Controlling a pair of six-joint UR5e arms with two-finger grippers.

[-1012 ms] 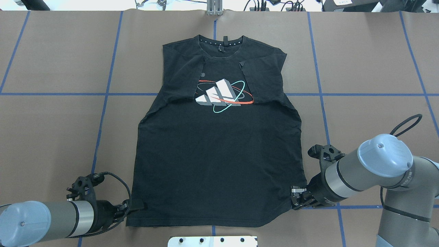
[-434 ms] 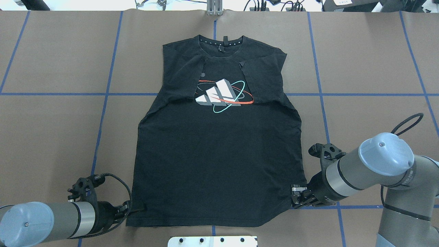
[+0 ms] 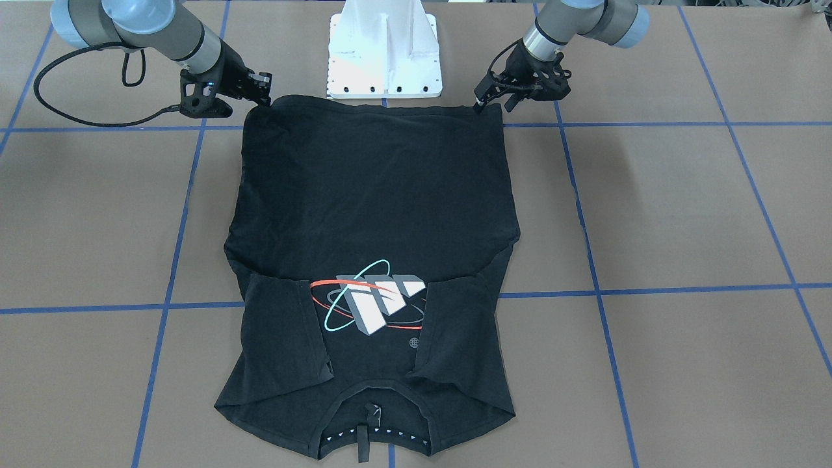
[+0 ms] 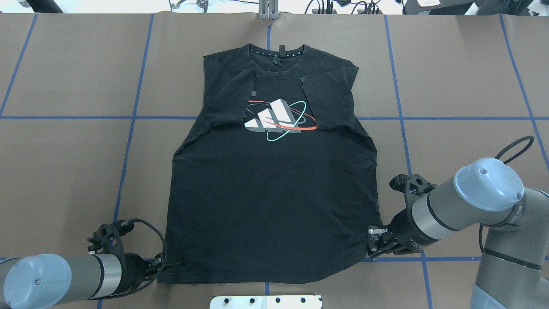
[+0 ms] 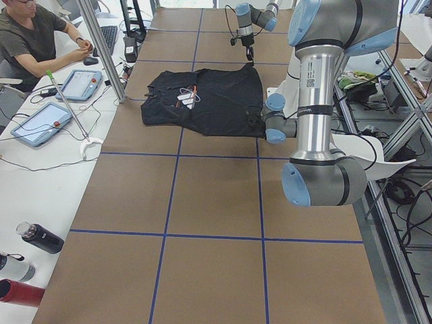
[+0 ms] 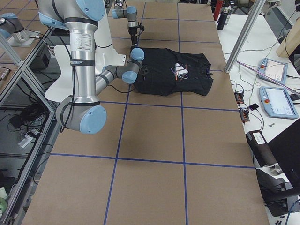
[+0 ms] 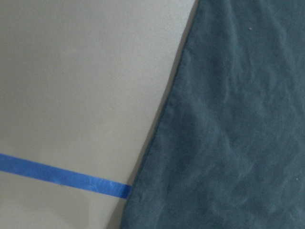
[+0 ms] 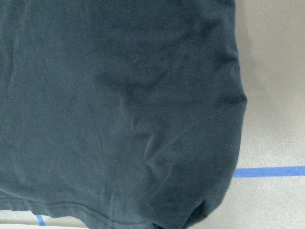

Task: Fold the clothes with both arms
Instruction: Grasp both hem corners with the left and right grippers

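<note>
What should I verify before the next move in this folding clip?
1. Left claw at the T-shirt hem corner: ok.
2. Right claw at the opposite hem corner: ok.
3. Each claw closed on fabric: the right one yes, the left one cannot tell.
4. Both sleeves folded inward over the chest: ok.
5. Body lying flat on the table, no large bunching: ok.

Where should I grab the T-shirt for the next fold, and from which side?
Probably its two hem corners, left gripper and right gripper each coming in low from its own outer side: the T-shirt lies flat, and those corners are nearest.
</note>
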